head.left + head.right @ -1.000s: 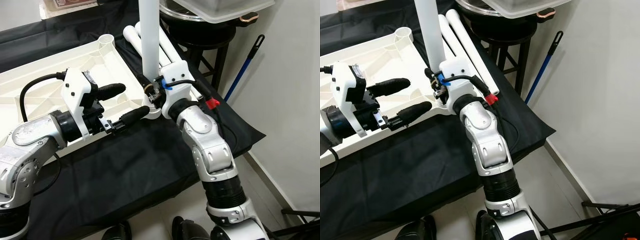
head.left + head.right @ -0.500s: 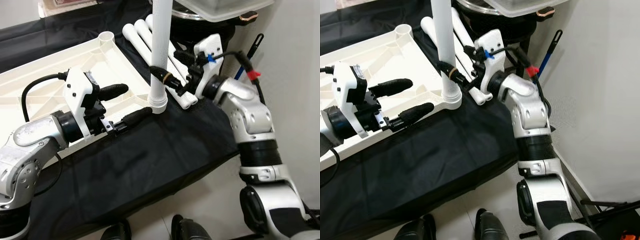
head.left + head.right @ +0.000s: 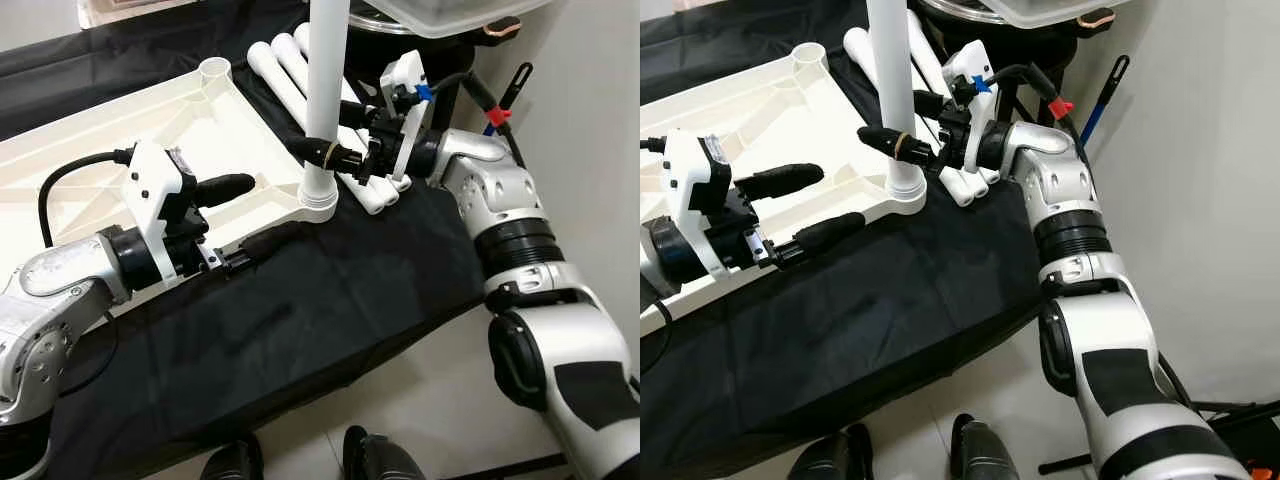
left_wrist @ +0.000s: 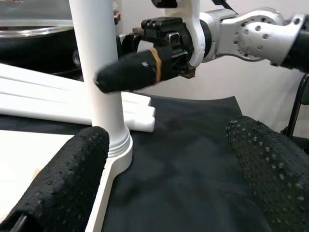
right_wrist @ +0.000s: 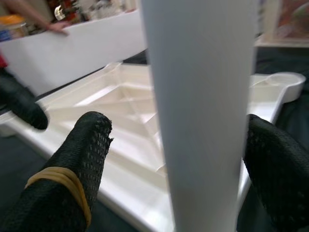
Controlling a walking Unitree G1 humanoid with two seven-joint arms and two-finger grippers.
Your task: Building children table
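The white plastic tabletop [image 3: 130, 150] lies upside down on a black cloth. One white leg [image 3: 325, 90] stands upright in its near right corner socket. My right gripper [image 3: 892, 118] reaches in from the right and straddles this leg a little above the socket. In the right wrist view its fingers [image 5: 72, 159] sit on either side of the leg [image 5: 203, 121], with a gap on one side. My left gripper [image 3: 250, 210] is open at the tabletop's near edge, left of the socket, one finger above the rim and one along it. Three spare legs [image 3: 290, 65] lie behind.
A black stool [image 3: 400, 50] with a pot and a clear plastic tub stands at the back right. A blue-handled mop [image 3: 505, 100] leans on the wall. The black cloth [image 3: 330, 290] hangs over the table's front edge above my feet. A person's hand [image 5: 48, 24] rests far back.
My right arm let go of the leg low down, swung out to the right, and now straddles the leg from the right side. The left gripper has hardly moved.
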